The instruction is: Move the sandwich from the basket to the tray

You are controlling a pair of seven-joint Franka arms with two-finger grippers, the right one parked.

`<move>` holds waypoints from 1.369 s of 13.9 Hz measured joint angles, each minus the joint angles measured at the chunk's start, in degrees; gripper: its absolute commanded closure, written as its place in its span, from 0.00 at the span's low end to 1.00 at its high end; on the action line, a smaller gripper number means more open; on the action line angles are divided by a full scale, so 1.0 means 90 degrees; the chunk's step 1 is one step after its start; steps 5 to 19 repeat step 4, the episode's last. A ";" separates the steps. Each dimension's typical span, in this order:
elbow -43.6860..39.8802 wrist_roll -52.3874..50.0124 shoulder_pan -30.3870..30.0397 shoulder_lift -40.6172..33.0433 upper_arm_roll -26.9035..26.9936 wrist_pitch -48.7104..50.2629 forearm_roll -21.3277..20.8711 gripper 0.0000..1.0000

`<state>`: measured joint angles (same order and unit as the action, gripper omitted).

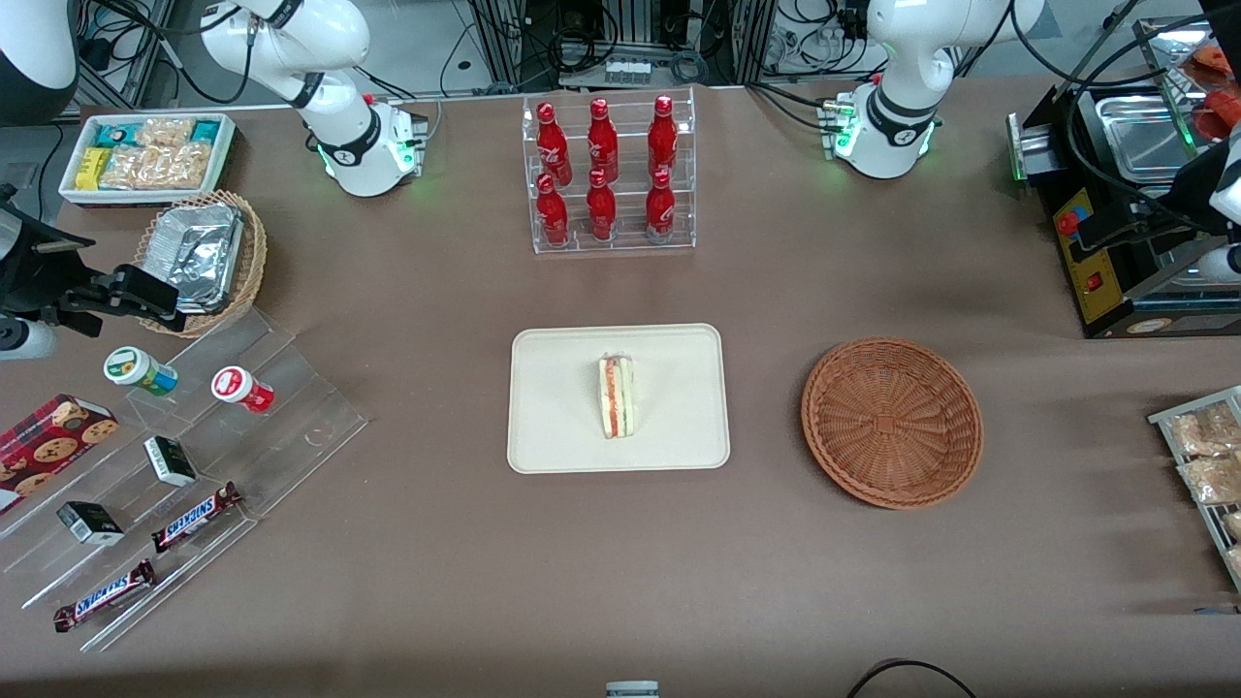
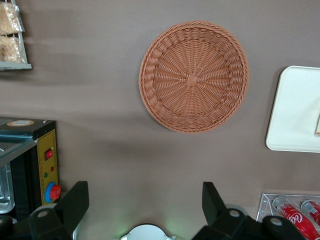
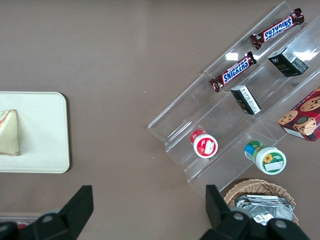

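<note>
I see sandwich (image 1: 619,396) lying on tray (image 1: 553,427), basket (image 1: 892,422) beside it, gripper (image 2: 145,202) high above table, fingers spread wide, holding nothing

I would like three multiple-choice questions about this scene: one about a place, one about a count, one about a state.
1. Where is the sandwich?
A. in the brown basket
B. on the tray
C. on the bare table

2. How many red bottles stand in the clear rack?
A. four
B. six
C. eight

3. How is the gripper?
A. open, holding nothing
B. shut on the sandwich
C. shut on a bottle

Answers:
1 B: the sandwich lies on the tray; the basket holds nothing.
2 B: two rows of three bottles.
3 A: the gripper, raised over the table, has its fingers spread.
</note>
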<state>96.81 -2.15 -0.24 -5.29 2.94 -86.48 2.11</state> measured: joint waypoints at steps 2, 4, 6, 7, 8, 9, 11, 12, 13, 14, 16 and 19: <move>-0.0174 -0.0213 0.0001 0.0054 -0.0118 -0.0018 0.0005 0.00; -0.0403 -0.0256 0.0001 0.0240 -0.0169 -0.0019 0.0005 0.00; -0.0403 -0.0256 0.0001 0.0240 -0.0169 -0.0019 0.0005 0.00; -0.0403 -0.0256 0.0001 0.0240 -0.0169 -0.0019 0.0005 0.00; -0.0403 -0.0256 0.0001 0.0240 -0.0169 -0.0019 0.0005 0.00; -0.0403 -0.0256 0.0001 0.0240 -0.0169 -0.0019 0.0005 0.00; -0.0403 -0.0256 0.0001 0.0240 -0.0169 -0.0019 0.0005 0.00; -0.0403 -0.0256 0.0001 0.0240 -0.0169 -0.0019 0.0005 0.00; -0.0403 -0.0256 0.0001 0.0240 -0.0169 -0.0019 0.0005 0.00; -0.0403 -0.0256 0.0001 0.0240 -0.0169 -0.0019 0.0005 0.00; -0.0403 -0.0256 0.0001 0.0240 -0.0169 -0.0019 0.0005 0.00; -0.0403 -0.0256 0.0001 0.0240 -0.0169 -0.0019 0.0005 0.00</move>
